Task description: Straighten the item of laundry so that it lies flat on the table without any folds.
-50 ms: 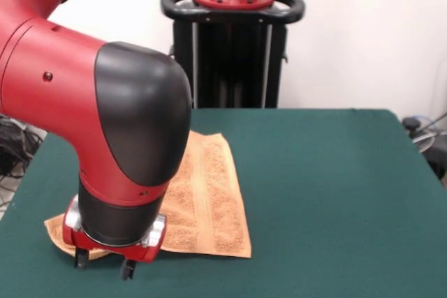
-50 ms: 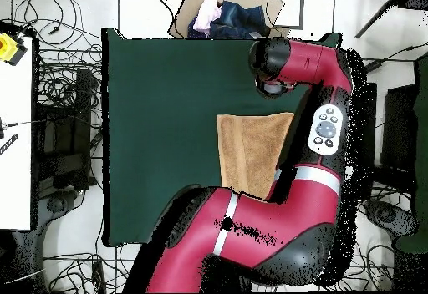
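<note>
Nearest the camera, at the lower left of the front view, the black-fingered gripper [image 1: 103,263] on the red and black arm is down at the table, its two short tips standing a little apart right at the towel's near corner; whether they pinch any cloth I cannot tell, and the overhead view hides them under the arm. The small orange-tan terry-cloth towel [image 1: 206,204] lies on the left half of the large dark green felt-covered table [image 1: 335,193], reaching from the gripper up toward mid-frame; in the overhead view it sits right of centre, partly under the arm. Most of what shows lies flat, with its woven band running straight, but the corner at the lower left looks turned or bunched beneath the wrist, so I judge the task well advanced yet unfinished: that corner remains to be drawn out. No brand, label or legible writing shows anywhere.
</note>
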Available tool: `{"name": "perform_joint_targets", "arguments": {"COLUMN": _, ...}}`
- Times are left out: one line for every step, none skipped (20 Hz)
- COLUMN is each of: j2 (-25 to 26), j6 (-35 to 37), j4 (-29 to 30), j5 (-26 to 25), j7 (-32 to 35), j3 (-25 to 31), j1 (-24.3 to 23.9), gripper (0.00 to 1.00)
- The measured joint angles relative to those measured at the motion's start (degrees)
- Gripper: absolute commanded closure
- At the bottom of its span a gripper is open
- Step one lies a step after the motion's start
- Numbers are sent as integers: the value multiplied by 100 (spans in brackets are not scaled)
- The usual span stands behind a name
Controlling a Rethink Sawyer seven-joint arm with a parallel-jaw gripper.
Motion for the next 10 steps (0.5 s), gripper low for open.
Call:
{"name": "perform_joint_targets", "arguments": {"j2": -7, "j6": 6, "j4": 1, "j5": 11, "j7": 0, "j3": 0, "j1": 0, "gripper": 0}}
{"name": "perform_joint_targets", "arguments": {"j2": -27, "j6": 5, "j4": 14, "j5": 36, "j7": 0, "j3": 0, "j1": 0, "gripper": 0}}
{"name": "perform_joint_targets", "arguments": {"j2": -50, "j6": 5, "j4": 31, "j5": 61, "j7": 0, "j3": 0, "j1": 0, "gripper": 0}}
{"name": "perform_joint_targets", "arguments": {"j2": -85, "j6": 5, "j4": 60, "j5": 95, "j7": 0, "j3": -1, "j1": 1, "gripper": 0}}
{"name": "perform_joint_targets", "arguments": {"j2": -124, "j6": 5, "j4": 87, "j5": 129, "j7": 0, "j3": -1, "j1": 3, "gripper": 0}}
{"name": "perform_joint_targets", "arguments": {"j2": -163, "j6": 6, "j4": 104, "j5": 160, "j7": 0, "j3": -2, "j1": 5, "gripper": 0}}
{"name": "perform_joint_targets", "arguments": {"j2": -222, "j6": 5, "j4": 100, "j5": 220, "j7": 1, "j3": -2, "j1": 14, "gripper": 0}}
{"name": "perform_joint_targets", "arguments": {"j2": -239, "j6": 6, "j4": 77, "j5": 257, "j7": 1, "j3": -4, "j1": 25, "gripper": 0}}
{"name": "perform_joint_targets", "arguments": {"j2": -233, "j6": 5, "j4": 35, "j5": 282, "j7": 2, "j3": -5, "j1": 37, "gripper": 0}}
{"name": "perform_joint_targets", "arguments": {"j2": -228, "j6": 5, "j4": -7, "j5": 306, "j7": 2, "j3": -5, "j1": 49, "gripper": 0}}
